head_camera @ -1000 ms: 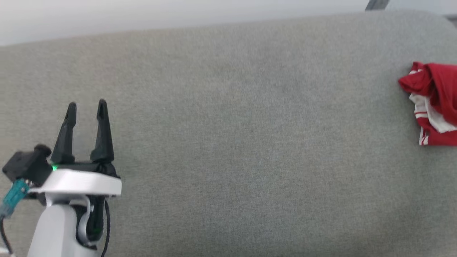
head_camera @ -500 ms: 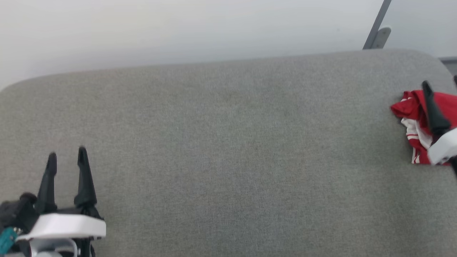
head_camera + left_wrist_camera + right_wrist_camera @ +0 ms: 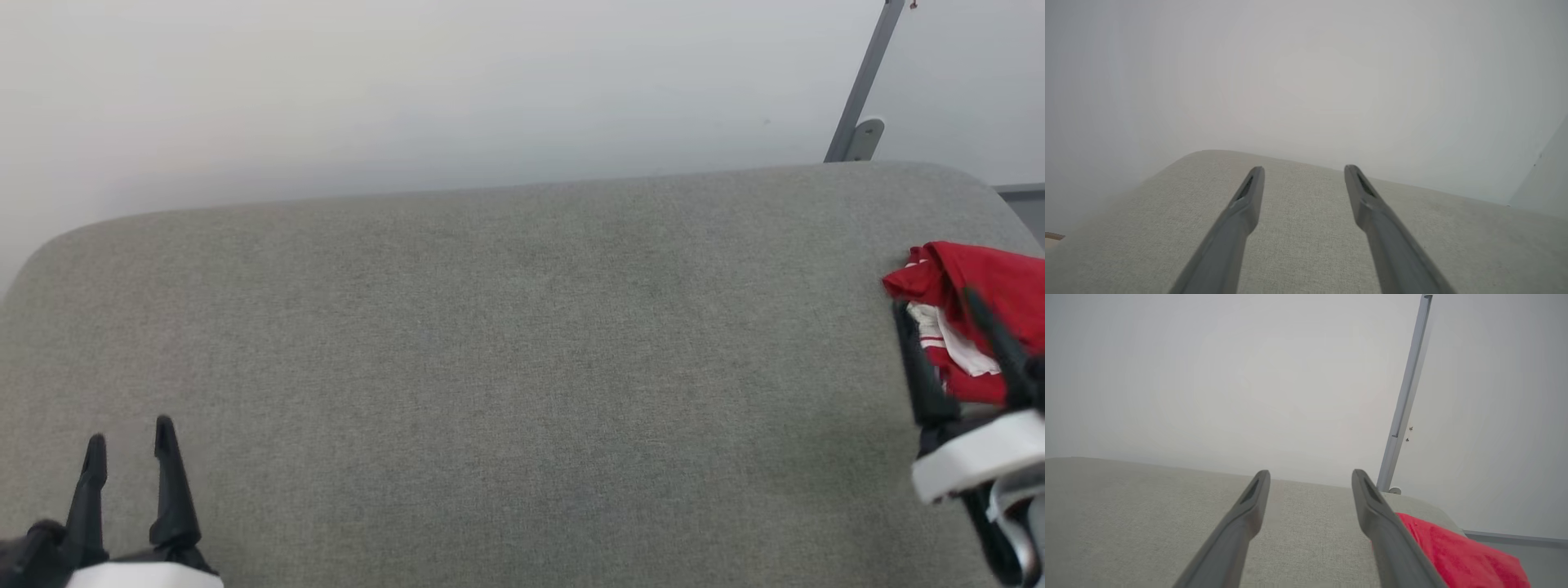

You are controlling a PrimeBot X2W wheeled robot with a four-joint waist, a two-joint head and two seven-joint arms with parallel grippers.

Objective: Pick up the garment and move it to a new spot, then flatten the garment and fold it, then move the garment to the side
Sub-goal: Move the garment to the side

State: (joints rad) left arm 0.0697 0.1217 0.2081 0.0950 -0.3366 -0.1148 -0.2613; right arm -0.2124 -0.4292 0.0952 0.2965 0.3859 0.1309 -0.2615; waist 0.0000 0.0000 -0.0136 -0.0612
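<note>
Starting from the left, the left pincer (image 3: 129, 433) stands at the lower left corner of the head view, above the grey cloth-covered tabletop (image 3: 522, 343), its two dark fingers spread wide with nothing between them. Behind the tabletop is a pale wall (image 3: 408, 98). At the far right edge lies the garment (image 3: 992, 282), a bright red bundle with white bands, crumpled into folds and partly cut by the picture border. The right pincer (image 3: 933, 300) is just before it, also fully wide and holding nothing. One finger stands at the left border of the bundle and the other crosses in front of the red cloth, but I cannot tell if they touch it. In the right wrist view the red cloth lies beside the right finger, not between the two. I judge the garment is light, soft and limp, so it will sag when lifted and may slip from a shallow pinch. A good place to take hold seems the raised red fold at the top left of the bundle, pinching several layers. Behind the garment, a thin grey metal post (image 3: 865, 82) rises along the wall.
</note>
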